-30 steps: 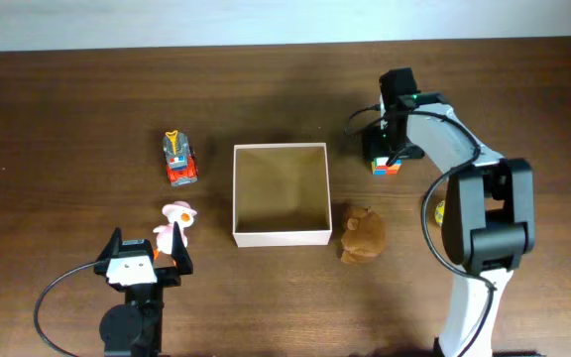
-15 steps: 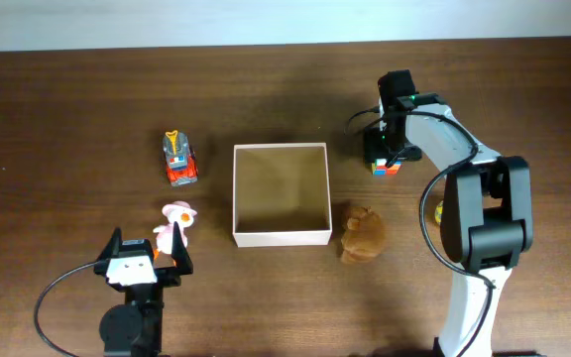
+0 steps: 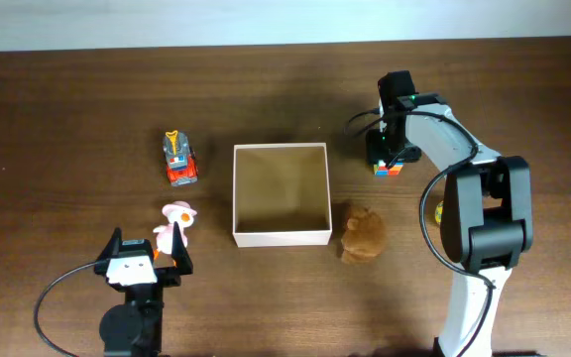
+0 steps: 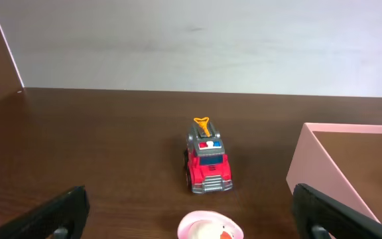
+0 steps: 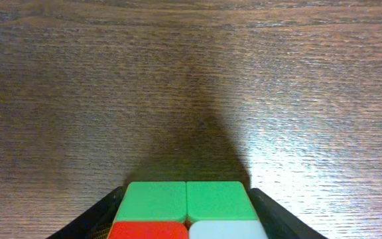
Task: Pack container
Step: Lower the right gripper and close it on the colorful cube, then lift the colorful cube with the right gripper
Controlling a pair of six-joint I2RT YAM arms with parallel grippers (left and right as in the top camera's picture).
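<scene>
The container (image 3: 281, 237), a shallow white-walled box with a tan floor, stands empty at mid-table; its wall (image 4: 320, 169) shows at the right of the left wrist view. To its upper right my right gripper (image 3: 387, 157) is down over a small coloured cube (image 3: 389, 169). In the right wrist view both fingers (image 5: 95, 219) press against the sides of the cube (image 5: 188, 209), whose green, red and white tiles show. My left gripper (image 3: 149, 248) is wide open at the front left, with a pink-hatted duck toy (image 4: 211, 228) on the table below it, untouched.
A red toy fire truck (image 3: 178, 159) sits left of the container, beyond the duck (image 3: 174, 226). A brown plush (image 3: 363, 236) lies by the container's front right corner. Something yellow (image 3: 440, 210) peeks out beside the right arm's base.
The right gripper's jaws have narrowed onto the cube's sides. The left arm and the toys have not moved.
</scene>
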